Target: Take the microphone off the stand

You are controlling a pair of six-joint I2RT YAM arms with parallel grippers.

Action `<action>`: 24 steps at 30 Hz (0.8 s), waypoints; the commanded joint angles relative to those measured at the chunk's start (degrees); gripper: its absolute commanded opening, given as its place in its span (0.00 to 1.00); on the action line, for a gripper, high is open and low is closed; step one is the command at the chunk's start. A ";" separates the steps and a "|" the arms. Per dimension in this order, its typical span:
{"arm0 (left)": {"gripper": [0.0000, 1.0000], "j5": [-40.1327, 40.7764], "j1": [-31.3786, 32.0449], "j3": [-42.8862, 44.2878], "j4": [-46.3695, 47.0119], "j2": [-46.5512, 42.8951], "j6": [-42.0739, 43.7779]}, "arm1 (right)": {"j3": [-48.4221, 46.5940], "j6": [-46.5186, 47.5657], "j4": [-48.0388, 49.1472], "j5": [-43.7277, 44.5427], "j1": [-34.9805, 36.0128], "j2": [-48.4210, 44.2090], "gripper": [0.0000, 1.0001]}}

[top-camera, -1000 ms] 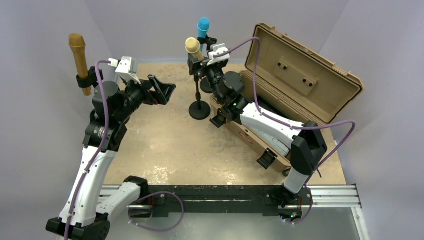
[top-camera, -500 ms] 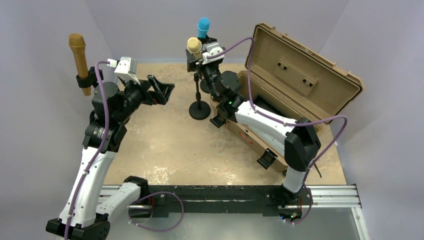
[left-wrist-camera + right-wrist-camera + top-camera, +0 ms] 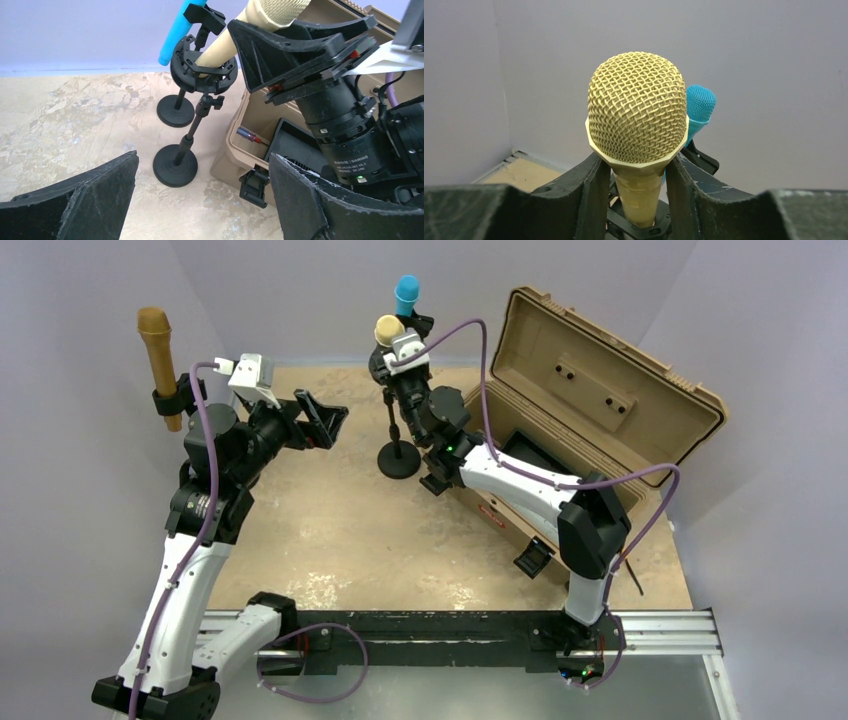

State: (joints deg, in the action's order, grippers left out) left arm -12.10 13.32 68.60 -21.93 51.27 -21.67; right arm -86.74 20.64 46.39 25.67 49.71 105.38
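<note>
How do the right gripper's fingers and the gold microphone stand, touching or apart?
Cannot tell. In the right wrist view the right gripper's fingers closely flank the gold microphone below its head; neither contact nor a gap shows plainly.

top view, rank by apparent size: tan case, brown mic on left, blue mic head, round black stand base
1. open tan plastic hard case
2. brown foam-topped microphone
3. round black stand base
4. blue mesh microphone head

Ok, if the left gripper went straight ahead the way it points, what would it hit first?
Probably the near black stand holding the gold microphone; depth is hard to judge.
</note>
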 commanded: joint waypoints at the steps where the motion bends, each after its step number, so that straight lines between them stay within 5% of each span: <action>1: 0.99 0.69 0.37 -0.30 1.45 -0.07 0.93 | -5.27 4.96 3.39 2.54 2.27 -3.52 0.32; 14: 0.99 1.10 0.39 -0.30 1.33 0.06 0.82 | -8.78 8.53 -0.56 5.46 6.72 -11.38 0.15; 24: 0.99 4.30 0.39 0.91 -0.93 0.51 2.80 | -4.53 -5.49 -23.15 1.63 12.25 -18.80 0.00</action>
State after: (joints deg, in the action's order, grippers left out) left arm -10.66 13.32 68.51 -22.28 51.92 -21.17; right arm -92.97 24.25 34.39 29.32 61.12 89.67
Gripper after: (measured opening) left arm 0.993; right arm 0.376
